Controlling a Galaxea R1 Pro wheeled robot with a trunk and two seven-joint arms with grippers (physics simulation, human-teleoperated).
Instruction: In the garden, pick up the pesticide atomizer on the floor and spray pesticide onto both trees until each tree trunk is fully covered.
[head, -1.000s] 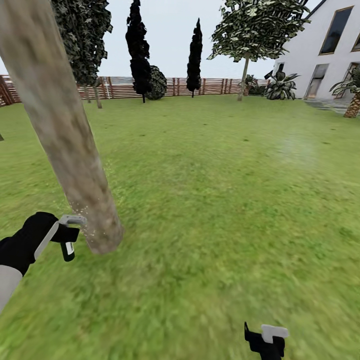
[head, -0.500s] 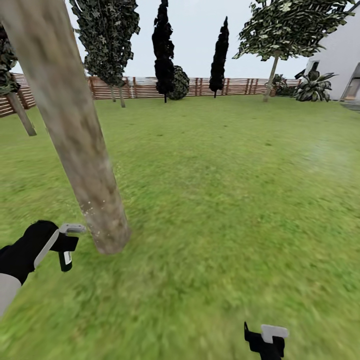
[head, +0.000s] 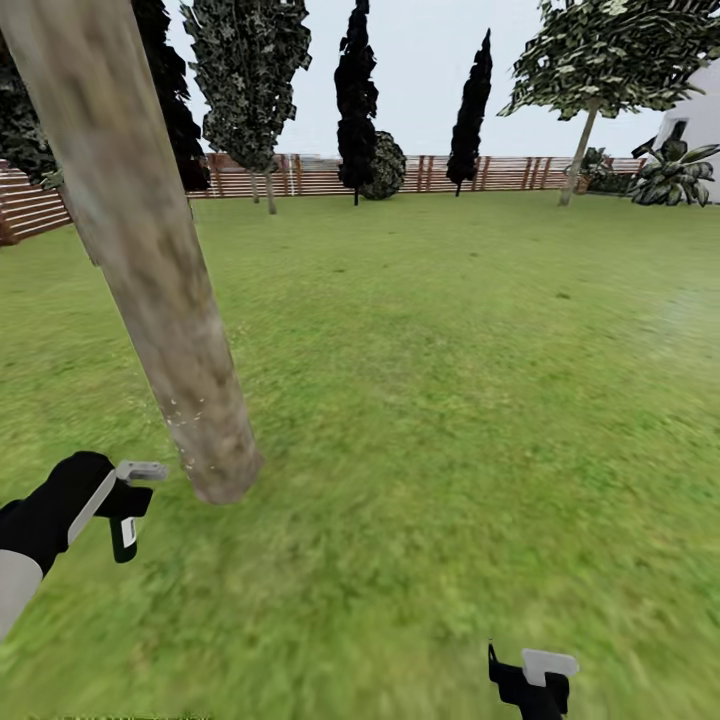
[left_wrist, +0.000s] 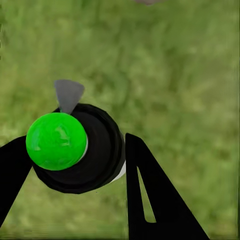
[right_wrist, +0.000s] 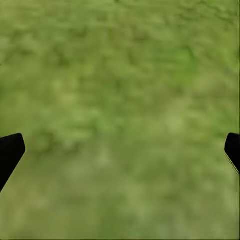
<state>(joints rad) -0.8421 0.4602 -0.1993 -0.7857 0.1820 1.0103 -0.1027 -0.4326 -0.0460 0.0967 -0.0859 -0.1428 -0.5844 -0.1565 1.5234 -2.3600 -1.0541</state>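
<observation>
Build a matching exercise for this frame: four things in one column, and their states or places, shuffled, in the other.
Things:
1. left gripper
2. right gripper
3. tree trunk
4. fence

States or places:
A. jaws wide apart over bare grass
B. runs along the far edge of the lawn
C. shut on the atomizer with a green cap
D. flecked with pale specks near its base

Pairs: 1-C, 2-A, 3-D, 4-B
</observation>
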